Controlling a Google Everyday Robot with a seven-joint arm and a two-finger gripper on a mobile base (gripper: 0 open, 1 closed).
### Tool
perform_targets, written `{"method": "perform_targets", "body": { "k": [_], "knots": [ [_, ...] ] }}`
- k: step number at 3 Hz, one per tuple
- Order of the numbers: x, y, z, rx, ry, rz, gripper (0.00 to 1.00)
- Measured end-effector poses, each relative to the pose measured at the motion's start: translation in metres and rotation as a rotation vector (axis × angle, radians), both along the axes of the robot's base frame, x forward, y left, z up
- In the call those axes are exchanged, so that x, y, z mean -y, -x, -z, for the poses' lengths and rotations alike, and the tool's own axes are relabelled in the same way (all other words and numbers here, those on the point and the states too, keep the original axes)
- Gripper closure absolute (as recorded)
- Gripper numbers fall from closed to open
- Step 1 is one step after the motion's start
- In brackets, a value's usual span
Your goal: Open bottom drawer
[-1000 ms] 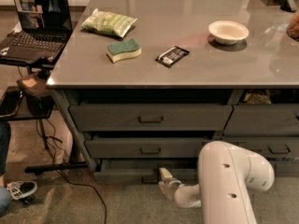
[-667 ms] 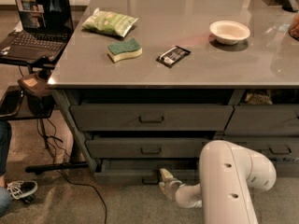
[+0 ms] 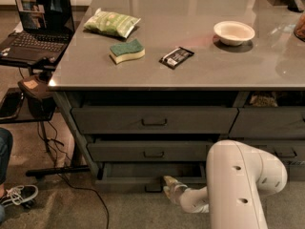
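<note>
The bottom drawer point(image 3: 128, 180) is the low dark grey one at the foot of the left stack, pulled out a little, with a dark gap above its front and its small loop handle point(image 3: 153, 188) at centre. My gripper point(image 3: 167, 184) is at floor level just right of that handle, on the end of my white arm point(image 3: 238, 185), which reaches in from the lower right. Two taller grey drawers point(image 3: 152, 120) sit above it.
The grey counter point(image 3: 190, 56) holds a green chip bag point(image 3: 112, 23), a sponge point(image 3: 127, 50), a dark snack bar point(image 3: 176, 57) and a white bowl point(image 3: 233, 32). A laptop point(image 3: 38, 23) stands on a side stand at left. A person's shoe point(image 3: 19, 197) and cables point(image 3: 71, 185) lie on the floor.
</note>
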State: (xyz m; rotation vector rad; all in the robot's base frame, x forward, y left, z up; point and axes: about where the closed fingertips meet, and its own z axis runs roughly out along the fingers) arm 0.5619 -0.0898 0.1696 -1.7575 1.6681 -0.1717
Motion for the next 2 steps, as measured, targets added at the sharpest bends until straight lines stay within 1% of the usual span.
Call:
{"method": "perform_targets", "body": {
  "k": [1,2],
  "knots": [
    [0.0037,0.0099,0.0009,-0.009,0.004,0.005,1.00],
    [0.0037,0.0095,-0.0059,-0.009,0.004,0.005,1.00]
  ]
}}
